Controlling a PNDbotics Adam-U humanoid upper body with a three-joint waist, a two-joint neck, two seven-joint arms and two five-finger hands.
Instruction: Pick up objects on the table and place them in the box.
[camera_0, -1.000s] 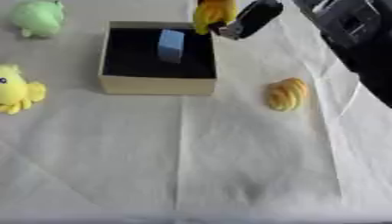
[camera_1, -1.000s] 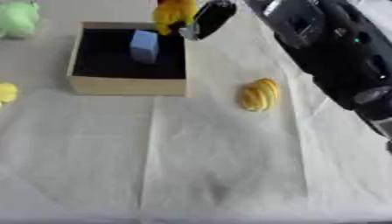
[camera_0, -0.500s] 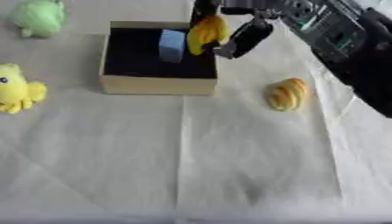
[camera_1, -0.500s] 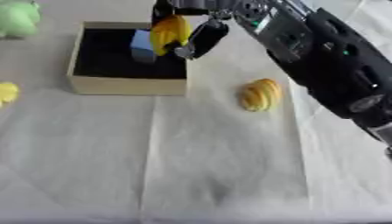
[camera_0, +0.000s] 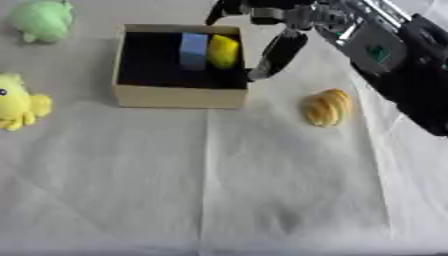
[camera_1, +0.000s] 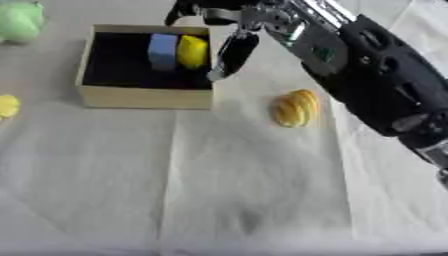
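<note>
Two items, a blue block (camera_0: 193, 49) and a yellow object (camera_0: 223, 51), sit in the box (camera_0: 179, 96) at 12 o'clock. Right hand (camera_0: 273, 30) hangs above its rim, fingers spread, holding nothing. It should lift straight up before swinging toward the croissant (camera_0: 327, 107) at 2 o'clock.

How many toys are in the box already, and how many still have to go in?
Two are in the box: a blue block and a yellow object beside it. The right hand hangs open over the box's right edge, holding nothing. Three remain on the table: the green plush, the yellow plush and the croissant-shaped toy.
</note>
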